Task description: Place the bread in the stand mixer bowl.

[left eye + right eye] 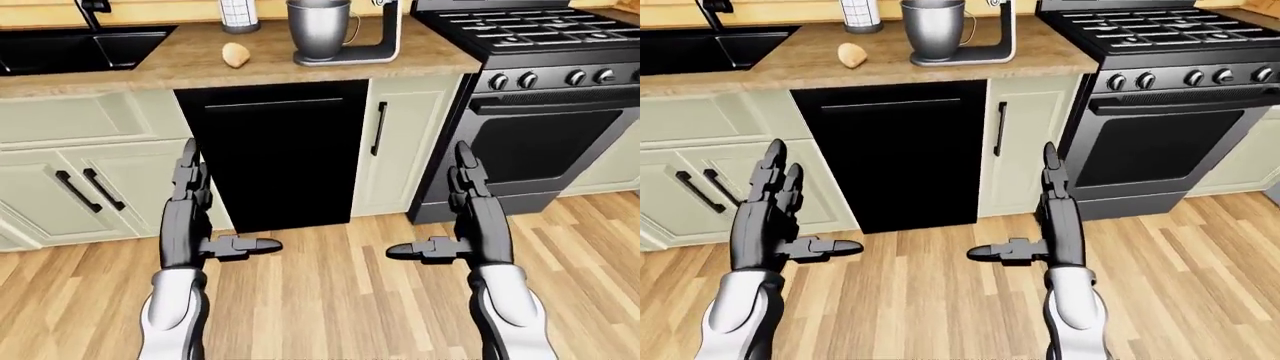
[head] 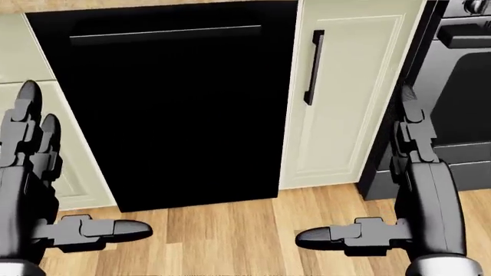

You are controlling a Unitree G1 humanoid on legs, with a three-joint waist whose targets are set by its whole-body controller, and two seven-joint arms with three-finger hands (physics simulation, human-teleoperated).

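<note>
Both hands raised and empty before the counter; bread lies on top, left of the mixer

The left hand (image 1: 190, 217) and right hand (image 1: 470, 217) are held up over the wood floor (image 1: 330, 300), fingers straight and spread, thumbs pointing inward toward each other, holding nothing. The bread (image 1: 235, 54) rests on the counter (image 1: 180, 67), between the sink (image 1: 70, 49) and the stand mixer (image 1: 345, 30), near the bowl (image 1: 318, 28) but apart from it. The steel bowl sits upright on the mixer's base. Under the counter, a black dishwasher (image 1: 275, 154) stands beside a cream cabinet door (image 1: 400, 142) with a dark handle; the stove (image 1: 530, 97) is at the left-eye view's right
</note>
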